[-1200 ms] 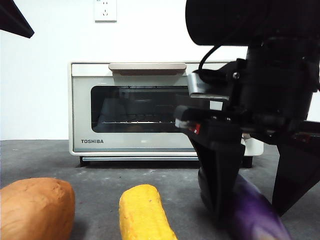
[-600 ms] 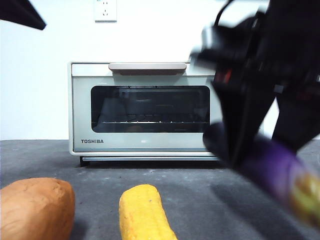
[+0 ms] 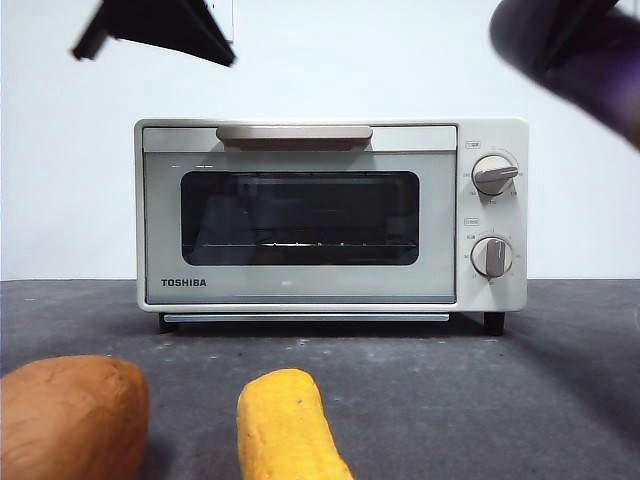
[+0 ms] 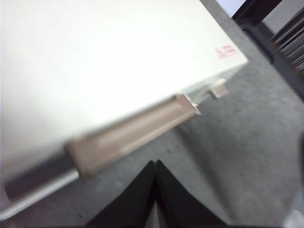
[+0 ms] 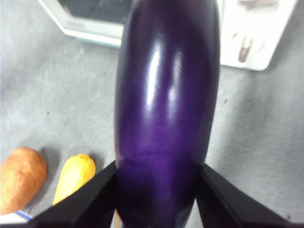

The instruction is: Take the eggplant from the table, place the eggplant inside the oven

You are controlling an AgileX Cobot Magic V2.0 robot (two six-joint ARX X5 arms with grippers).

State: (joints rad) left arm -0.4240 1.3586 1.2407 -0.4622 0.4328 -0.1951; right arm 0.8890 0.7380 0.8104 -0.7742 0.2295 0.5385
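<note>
The glossy dark-purple eggplant (image 5: 166,109) fills the right wrist view, clamped between my right gripper's (image 5: 156,190) black jaws. In the front view it hangs blurred at the top right corner (image 3: 580,50), high above the table (image 3: 480,390). The cream-white oven (image 3: 330,215) stands at the back with its dark glass door shut. My left gripper (image 4: 156,166) hovers just above the oven's beige handle (image 4: 130,135), jaws pressed together and holding nothing; it shows as a black shape (image 3: 160,30) at the front view's top left.
An orange-brown sweet potato (image 3: 70,415) and a yellow corn-like cylinder (image 3: 285,425) lie at the table's front left. Two round knobs (image 3: 492,215) sit on the oven's right side. A wall socket is above the oven.
My right gripper has lifted the eggplant from the table's front right up to the top right corner. The left gripper has moved right toward the oven's top.
</note>
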